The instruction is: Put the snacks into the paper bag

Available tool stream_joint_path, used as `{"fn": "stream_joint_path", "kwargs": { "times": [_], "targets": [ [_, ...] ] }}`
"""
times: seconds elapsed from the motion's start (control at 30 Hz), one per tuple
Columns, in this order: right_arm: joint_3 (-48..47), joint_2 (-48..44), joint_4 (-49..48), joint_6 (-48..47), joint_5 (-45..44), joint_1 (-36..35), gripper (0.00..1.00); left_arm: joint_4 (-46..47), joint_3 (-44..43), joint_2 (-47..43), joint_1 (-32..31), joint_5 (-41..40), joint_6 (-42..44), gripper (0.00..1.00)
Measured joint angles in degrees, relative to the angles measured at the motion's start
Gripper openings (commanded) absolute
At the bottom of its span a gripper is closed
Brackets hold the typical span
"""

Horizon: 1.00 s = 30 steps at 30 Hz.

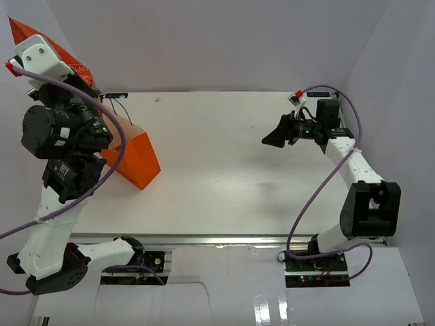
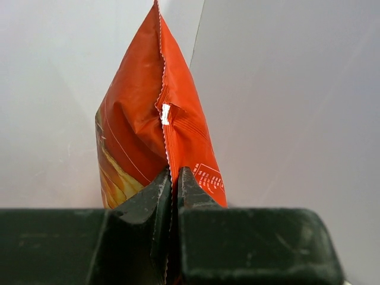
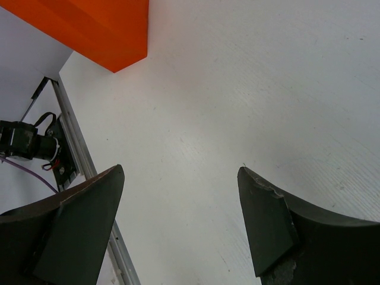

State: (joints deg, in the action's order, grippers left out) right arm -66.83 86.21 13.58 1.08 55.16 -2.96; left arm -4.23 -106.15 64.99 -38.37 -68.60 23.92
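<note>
Hanging high at the far left corner of the enclosure, the large red-orange crisp bag with a zigzag crimped seam point(image 2: 148, 119) is off the table and pinched at its lower edge by the left gripper point(image 2: 174, 181). That gripper's two dark fingers are drawn almost together with only the thin seam of foil between them. In the left wrist view the packet rises upright from the jaws, its creased red face and a strip of yellow print on the left side set against the pale grey walls. Below and just to the right of it in the overhead view, the bright orange paper bag point(image 1: 138, 161) sits on the left part of the flat white table point(image 1: 224, 183). Its near corner points toward the table's front edge, and its upper left part is hidden behind the left arm, so I cannot tell how its mouth stands. A paler peach patch shows at its top edge. Well apart from both bags, the right gripper point(image 1: 270, 139) hovers above the far right part of the table, aimed leftward. Its black fingers are spread wide with nothing between them but bare tabletop. A corner of the orange bag shows at the upper left of the right wrist view. A purple cable point(image 1: 319, 190) loops along the right arm.
</note>
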Motion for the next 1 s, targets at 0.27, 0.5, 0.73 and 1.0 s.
{"fn": "stream_joint_path", "kwargs": {
  "times": [0.27,0.5,0.73,1.0],
  "targets": [
    [0.61,0.00,-0.04,0.00,0.04,0.48,0.83,-0.72,2.64,0.74,0.00,0.00,-1.05,0.00],
    [1.14,0.00,0.00,0.00,0.28,1.11,0.83,1.03,7.21,0.72,0.00,0.02,0.09,0.00],
    [2.14,0.00,0.04,0.00,0.55,2.03,0.83,2.32,11.93,0.76,1.49,0.63,0.24,0.00],
    [2.40,0.00,-0.02,-0.02,1.36,4.48,0.83,-14.32,8.33,4.04,16.68,10.86,-14.56,0.00]
  ]
}}
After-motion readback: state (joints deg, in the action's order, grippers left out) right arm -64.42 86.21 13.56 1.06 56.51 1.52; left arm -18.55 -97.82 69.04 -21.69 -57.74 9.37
